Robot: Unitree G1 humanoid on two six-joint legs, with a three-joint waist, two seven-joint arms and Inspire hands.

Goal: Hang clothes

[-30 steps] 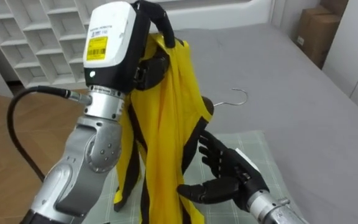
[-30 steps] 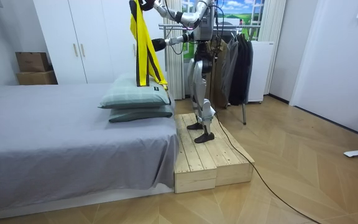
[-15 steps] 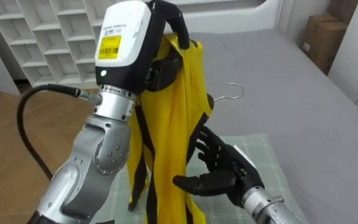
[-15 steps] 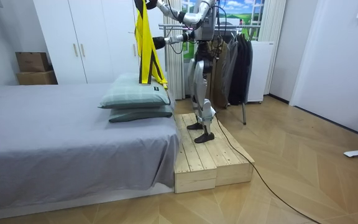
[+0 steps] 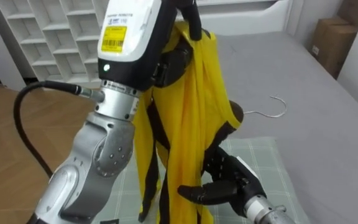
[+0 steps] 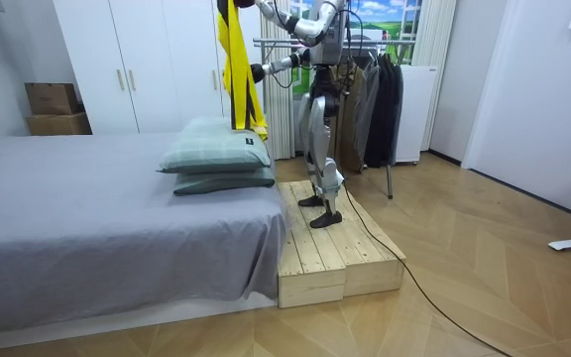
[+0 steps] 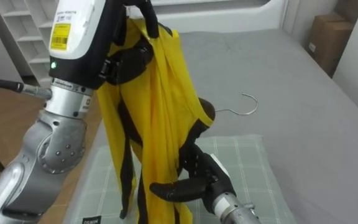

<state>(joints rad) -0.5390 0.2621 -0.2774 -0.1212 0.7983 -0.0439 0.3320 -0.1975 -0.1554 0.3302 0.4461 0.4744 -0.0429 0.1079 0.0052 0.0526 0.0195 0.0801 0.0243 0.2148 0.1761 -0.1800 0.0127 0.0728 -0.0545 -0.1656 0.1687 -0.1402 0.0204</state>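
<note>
1. The left hand [image 5: 193, 20] has climbed over the last second. Its fingers are hooked over the top of the yellow garment [image 5: 191, 124] and carry it at head height.
2. The garment hangs from that grip in one long fold. In the room view its hem, which trailed on the pillows a second ago, now dangles just above the top pillow [image 6: 216, 151]. It is off the bed, so it looks ready for the hanger or the rack.
3. The right hand [image 5: 225, 182] sits low against the cloth, fingers spread and loose, thumb out, holding nothing.
4. A hanger [image 5: 236, 114] pokes its wire hook out right of the garment; whether it is threaded inside I cannot tell.
5. Around the work, left to right: white shelving [image 5: 48, 31], the grey bed [image 5: 316, 124], a cardboard box [image 5: 329, 43].
6. The robot stands on a wooden platform [image 6: 335, 258] at the bedside, with a rack of dark coats [image 6: 377, 99] just behind it.
</note>
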